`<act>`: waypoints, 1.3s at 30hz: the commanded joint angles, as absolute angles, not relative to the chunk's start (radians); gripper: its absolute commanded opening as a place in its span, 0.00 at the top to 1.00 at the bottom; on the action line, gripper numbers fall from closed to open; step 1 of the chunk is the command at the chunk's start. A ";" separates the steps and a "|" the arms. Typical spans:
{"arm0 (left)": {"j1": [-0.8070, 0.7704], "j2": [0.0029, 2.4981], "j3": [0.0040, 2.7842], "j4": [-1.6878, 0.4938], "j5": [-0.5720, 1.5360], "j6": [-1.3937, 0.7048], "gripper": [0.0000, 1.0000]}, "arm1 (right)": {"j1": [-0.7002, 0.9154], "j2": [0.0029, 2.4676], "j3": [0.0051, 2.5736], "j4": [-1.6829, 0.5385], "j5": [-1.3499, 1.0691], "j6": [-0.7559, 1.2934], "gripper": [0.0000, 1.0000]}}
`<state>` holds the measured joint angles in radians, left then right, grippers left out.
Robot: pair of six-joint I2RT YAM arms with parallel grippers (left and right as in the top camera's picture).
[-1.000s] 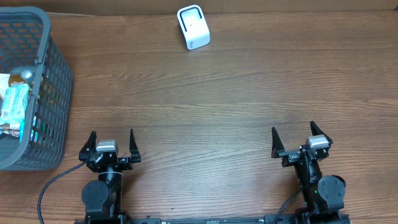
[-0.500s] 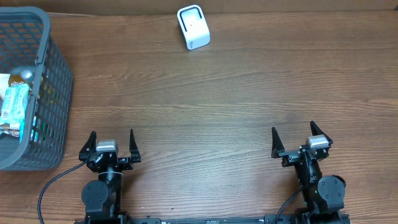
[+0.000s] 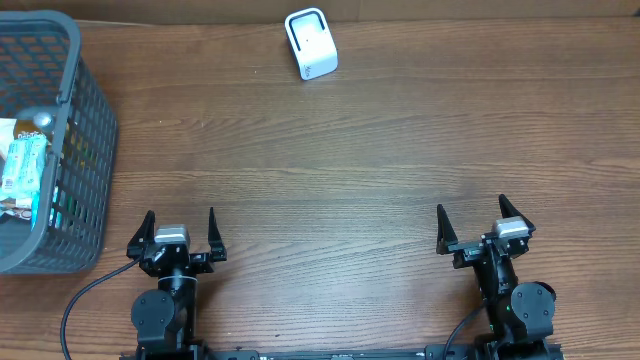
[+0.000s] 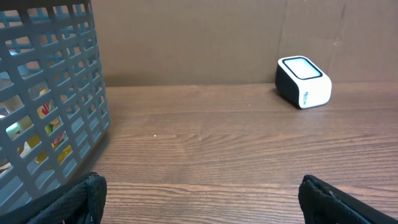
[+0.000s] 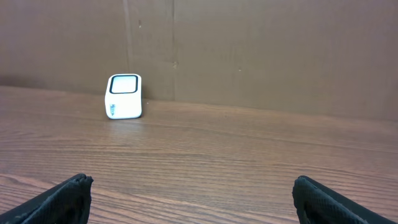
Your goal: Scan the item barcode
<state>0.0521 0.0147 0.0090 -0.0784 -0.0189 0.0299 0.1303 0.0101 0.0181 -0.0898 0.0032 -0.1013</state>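
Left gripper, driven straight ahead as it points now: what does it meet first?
Likely nothing on the table: the left gripper would pass between the basket and the white scanner, meeting the brown back wall first. Basket clearance is unclear.

I see a grey plastic mesh basket (image 3: 90, 130) standing at the left end of the brown wood-grain surface (image 3: 350, 170), partly cut off by my overhead view. Both wrist views show a plain brown cardboard wall (image 5: 261, 50) behind the surface's far edge
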 commanded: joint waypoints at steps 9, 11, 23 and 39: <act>0.046 0.005 0.005 -0.077 -0.007 0.049 0.00 | 0.124 0.003 0.008 -0.084 -0.002 -0.102 0.00; 0.046 0.005 0.005 -0.077 -0.007 0.049 0.01 | 0.124 0.003 0.008 -0.084 -0.002 -0.102 0.00; 0.046 0.005 0.005 -0.077 -0.007 0.049 0.00 | 0.124 0.003 0.008 -0.084 -0.002 -0.102 0.00; 0.046 0.005 0.031 0.165 0.125 0.067 0.00 | 0.124 0.003 0.008 -0.084 -0.002 -0.102 0.00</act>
